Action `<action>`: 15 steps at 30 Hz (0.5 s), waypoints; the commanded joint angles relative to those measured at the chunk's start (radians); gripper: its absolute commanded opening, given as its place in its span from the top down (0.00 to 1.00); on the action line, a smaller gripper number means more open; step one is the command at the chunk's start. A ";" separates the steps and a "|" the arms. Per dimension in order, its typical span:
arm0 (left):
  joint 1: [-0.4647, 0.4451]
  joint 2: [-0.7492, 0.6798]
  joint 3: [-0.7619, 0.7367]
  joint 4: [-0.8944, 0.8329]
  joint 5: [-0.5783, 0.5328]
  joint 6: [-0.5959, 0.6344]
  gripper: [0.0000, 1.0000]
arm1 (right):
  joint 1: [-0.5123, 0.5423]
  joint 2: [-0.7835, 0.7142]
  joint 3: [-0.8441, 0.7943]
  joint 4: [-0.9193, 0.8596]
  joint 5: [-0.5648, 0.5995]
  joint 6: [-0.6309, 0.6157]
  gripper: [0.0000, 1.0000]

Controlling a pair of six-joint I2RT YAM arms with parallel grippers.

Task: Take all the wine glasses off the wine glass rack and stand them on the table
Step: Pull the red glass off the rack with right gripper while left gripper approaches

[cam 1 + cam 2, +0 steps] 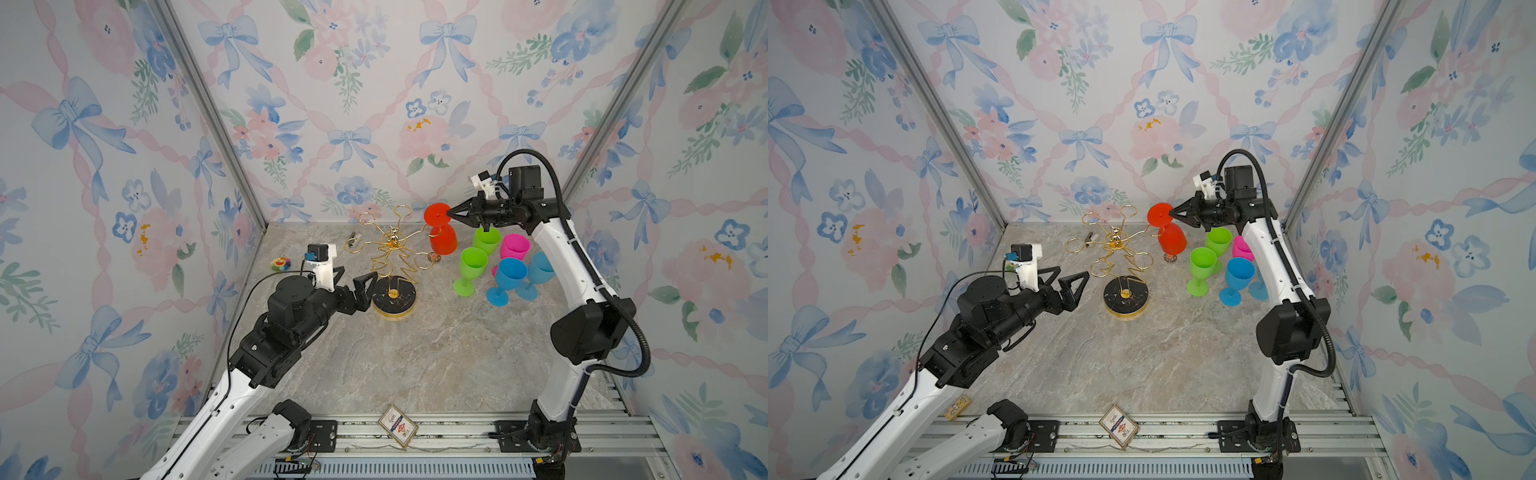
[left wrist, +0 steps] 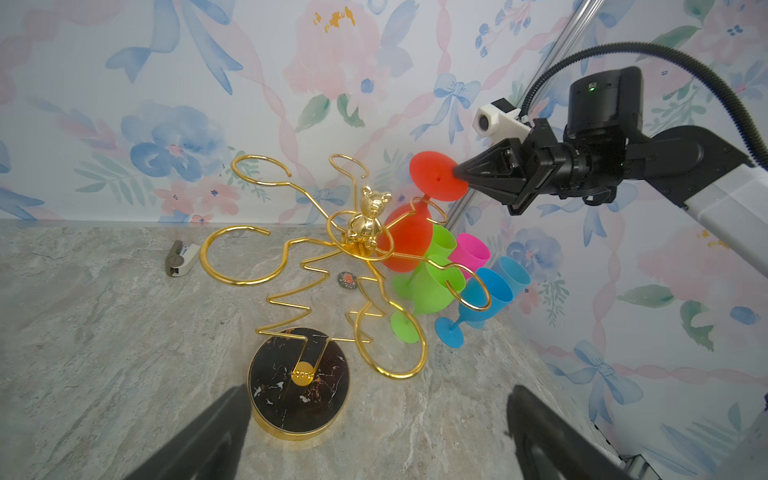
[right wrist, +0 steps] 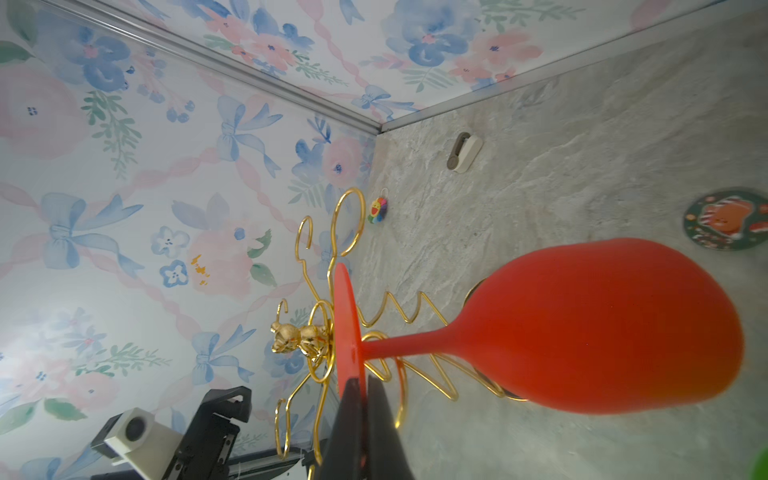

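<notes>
While the right gripper (image 1: 451, 214) pinches the edge of its round foot, jaws closed onto it, a red wine glass (image 1: 443, 243) hangs upside down at the right side of the wine glass rack (image 1: 392, 253). The bowl points down and the foot is tilted above it. In the left wrist view the stem seems to pass through the loop at the end of one gold wire arm.

The rack stands on a grey marble-patterned table (image 1: 415, 353), with a small gold bear (image 2: 368, 222) at its top. The left gripper (image 1: 357, 284) is held high, to the left of the rack's round black base. Its jaws are spread wide and hold nothing.

To the right of the rack, five plastic goblets stand upright in a close cluster: two green goblets (image 1: 473, 262), one pink goblet (image 1: 515, 246) and two blue goblets (image 1: 510, 270).
</notes>
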 commanded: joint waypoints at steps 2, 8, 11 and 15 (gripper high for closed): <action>0.004 0.018 0.047 0.016 0.062 -0.014 0.02 | -0.003 -0.106 0.013 -0.133 0.145 -0.164 1.00; 0.004 0.041 0.071 0.042 0.102 -0.027 0.02 | 0.007 -0.214 -0.027 -0.140 0.188 -0.271 1.00; 0.002 0.058 0.075 0.070 0.136 -0.042 0.03 | 0.033 -0.292 -0.071 -0.127 0.229 -0.336 1.00; 0.000 0.089 0.088 0.126 0.226 -0.069 0.05 | 0.099 -0.416 -0.164 -0.088 0.334 -0.428 1.00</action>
